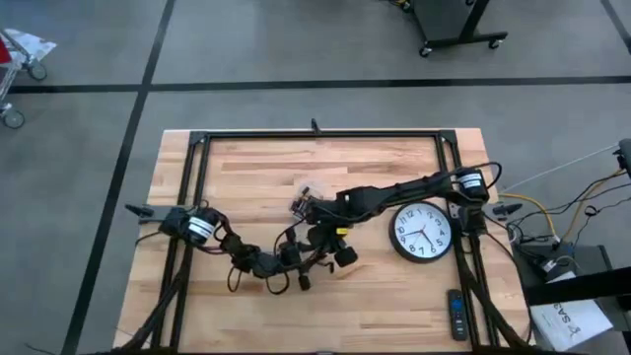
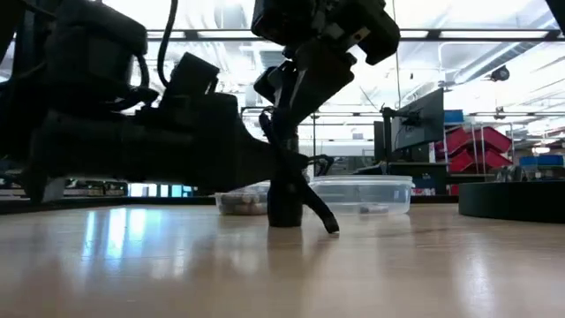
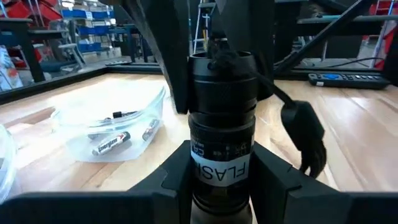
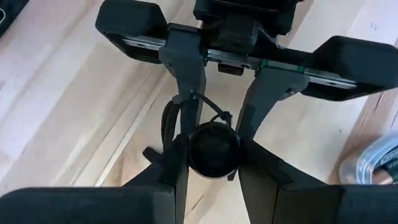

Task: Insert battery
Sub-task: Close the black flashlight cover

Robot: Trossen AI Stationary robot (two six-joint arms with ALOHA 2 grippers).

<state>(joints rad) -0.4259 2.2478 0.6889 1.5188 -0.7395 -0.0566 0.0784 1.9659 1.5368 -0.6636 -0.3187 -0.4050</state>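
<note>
A black flashlight point(image 3: 221, 118) stands upright on the wooden table point(image 1: 246, 177), its base down, with a white label low on the barrel. Its black lanyard point(image 2: 318, 216) trails onto the table beside it. My left gripper point(image 3: 221, 180) reaches in level and is shut on the lower barrel. My right gripper point(image 4: 214, 168) comes down from above and is shut on the top end point(image 4: 214, 152), hiding the flashlight in the high view. Batteries point(image 3: 112, 143) lie in a clear tub point(image 3: 81, 124) beyond the flashlight. My left gripper pinches the flashlight's lower barrel at the white label point(image 3: 221, 168) between its two fingers, coming in level, fingers across the barrel. The flashlight stands upright with its base on the table. My right gripper has its two fingers point(image 4: 177, 162) against opposite sides of the flashlight's top end point(image 4: 214, 134), pointing down from above.
A round wall clock point(image 1: 422, 232) lies face up at the table's right. A dark remote point(image 1: 455, 314) lies near the front right corner. A black frame point(image 1: 315, 135) runs round the far edge and sides. Bare wood lies at the far left.
</note>
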